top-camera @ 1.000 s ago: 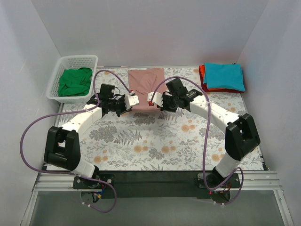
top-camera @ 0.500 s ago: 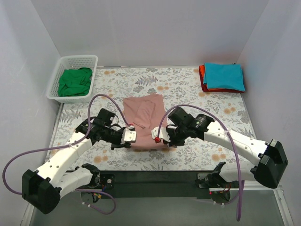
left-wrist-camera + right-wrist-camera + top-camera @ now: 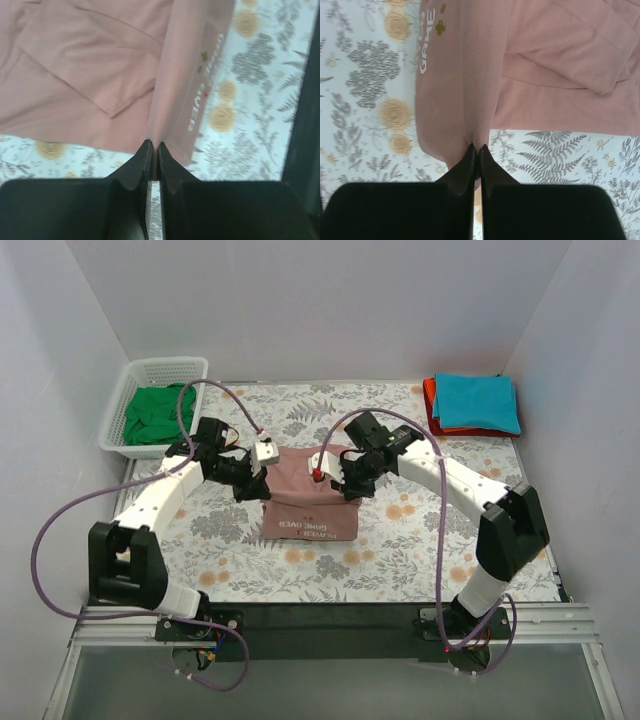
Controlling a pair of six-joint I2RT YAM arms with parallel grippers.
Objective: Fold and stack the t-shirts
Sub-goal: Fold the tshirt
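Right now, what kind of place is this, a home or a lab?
Probably a robotics lab cell staged for laundry folding: plain white walls box in a floral table cloth, the left gripper and right gripper pinch a pink t-shirt, and a mesh basket holds a green t-shirt.

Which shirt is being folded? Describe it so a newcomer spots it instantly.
Look at the middle of the flowered table cloth, between the left arm and right arm. The pink shirt lies there, its middle lifted. Unlike the green shirt and teal shirt, it carries printed lettering.
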